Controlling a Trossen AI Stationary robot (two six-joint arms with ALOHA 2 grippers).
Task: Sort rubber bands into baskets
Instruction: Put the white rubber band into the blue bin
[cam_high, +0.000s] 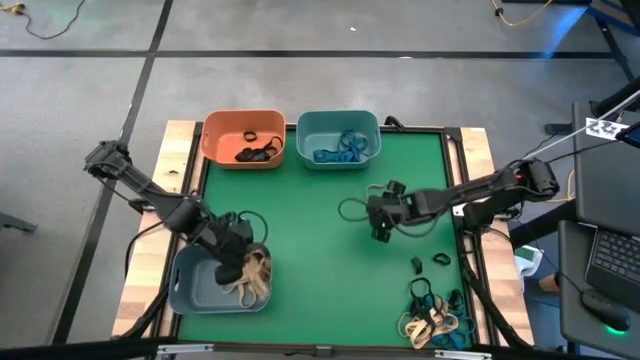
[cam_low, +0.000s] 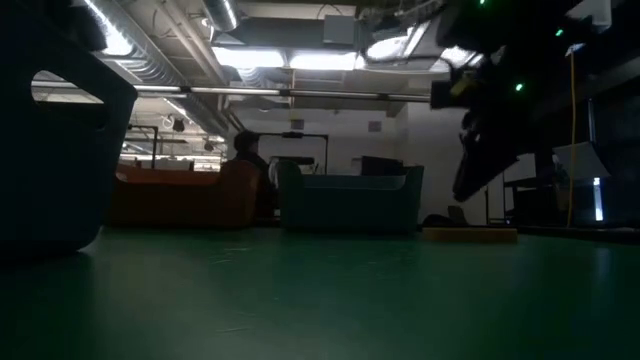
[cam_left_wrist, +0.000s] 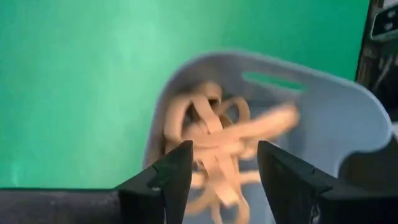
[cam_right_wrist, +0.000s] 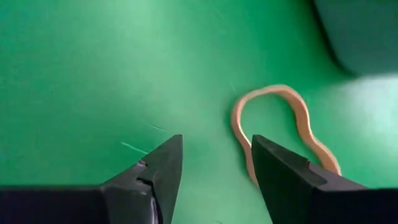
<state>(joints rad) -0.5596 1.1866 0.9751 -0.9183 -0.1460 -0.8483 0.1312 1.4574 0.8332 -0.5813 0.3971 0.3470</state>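
Note:
Three baskets stand on the green mat: an orange basket (cam_high: 245, 138) with black rubber bands, a teal basket (cam_high: 338, 138) with blue ones, and a grey-blue basket (cam_high: 205, 285) with a tangle of tan bands (cam_left_wrist: 214, 134). My left gripper (cam_left_wrist: 224, 152) hangs open above that tangle, over the grey-blue basket (cam_left_wrist: 323, 118). My right gripper (cam_right_wrist: 216, 144) is open, slanting down near the mat's middle (cam_high: 370, 215). A single tan rubber band (cam_right_wrist: 280, 124) lies flat on the mat just beyond its fingertips, a little to one side.
A mixed pile of tan, blue and black bands (cam_high: 435, 315) lies at the mat's near right corner. Two loose black bands (cam_high: 430, 263) lie just beyond it. Wooden borders frame the mat, and cables trail from both arms. Bare mat stretches between the baskets.

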